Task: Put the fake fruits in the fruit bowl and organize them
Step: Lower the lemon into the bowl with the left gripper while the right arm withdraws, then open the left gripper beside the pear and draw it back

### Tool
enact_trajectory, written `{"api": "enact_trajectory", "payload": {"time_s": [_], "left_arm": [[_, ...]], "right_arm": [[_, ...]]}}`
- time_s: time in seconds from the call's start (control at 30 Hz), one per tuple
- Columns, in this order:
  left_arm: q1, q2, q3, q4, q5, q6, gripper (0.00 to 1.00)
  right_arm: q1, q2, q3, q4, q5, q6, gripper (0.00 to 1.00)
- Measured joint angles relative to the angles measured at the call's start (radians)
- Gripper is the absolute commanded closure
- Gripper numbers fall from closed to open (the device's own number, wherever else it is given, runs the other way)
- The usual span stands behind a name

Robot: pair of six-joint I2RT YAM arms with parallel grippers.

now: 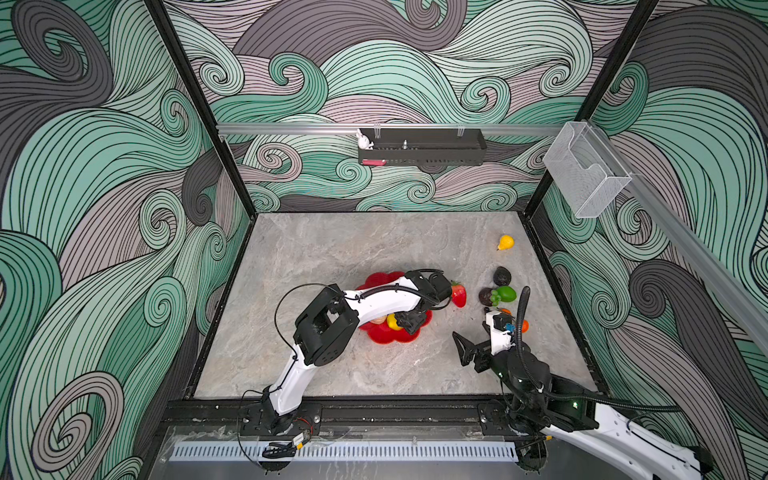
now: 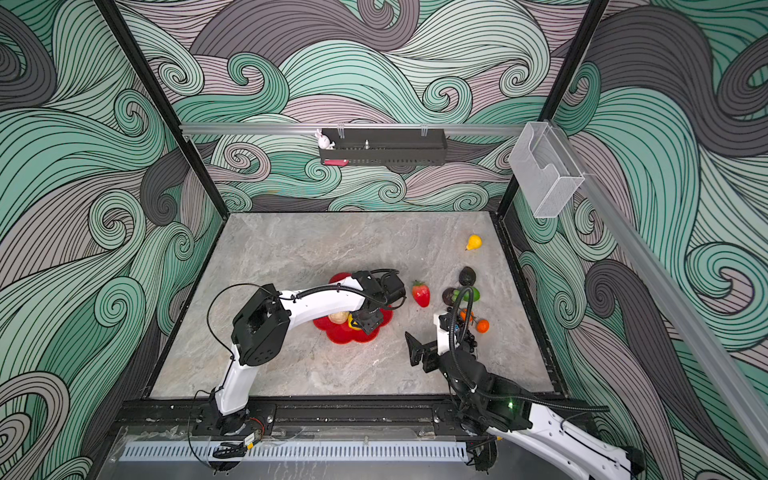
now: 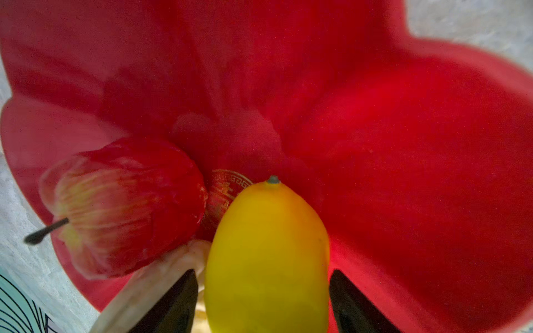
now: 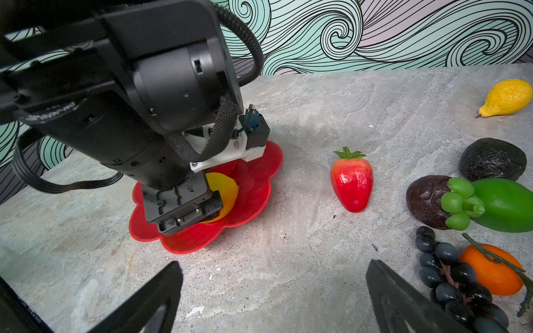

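The red flower-shaped fruit bowl (image 1: 380, 280) (image 4: 253, 184) lies mid-table. A yellow lemon (image 3: 268, 253), a red apple (image 3: 127, 204) and a beige pear (image 3: 150, 276) rest in it. My left gripper (image 3: 264, 302) reaches down into the bowl, open, its fingers standing either side of the lemon with a thin gap on the pear side. Right of the bowl lies a strawberry (image 1: 458, 294) (image 4: 352, 184). My right gripper (image 4: 274, 299) hovers wide open and empty over bare table, in front of the loose fruits.
Loose on the right are a yellow fruit (image 4: 506, 98), a dark avocado (image 4: 491, 160), a green fruit (image 4: 504, 207), a dark brown fruit (image 4: 425, 201), grapes (image 4: 450, 276) and an orange (image 4: 490, 274). A black tray (image 1: 422, 147) and a clear bin (image 1: 586, 174) hang on the walls.
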Motion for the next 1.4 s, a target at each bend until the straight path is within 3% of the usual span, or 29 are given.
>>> {"api": "enact_trajectory", "payload": {"time_s": [1.4], "left_arm": [[-0.009,-0.032,0.023,-0.044,-0.049,-0.040,0.22]], "right_arm": [[0.000,0.009,-0.001,0.014,-0.004,-0.001,0.00]]}}
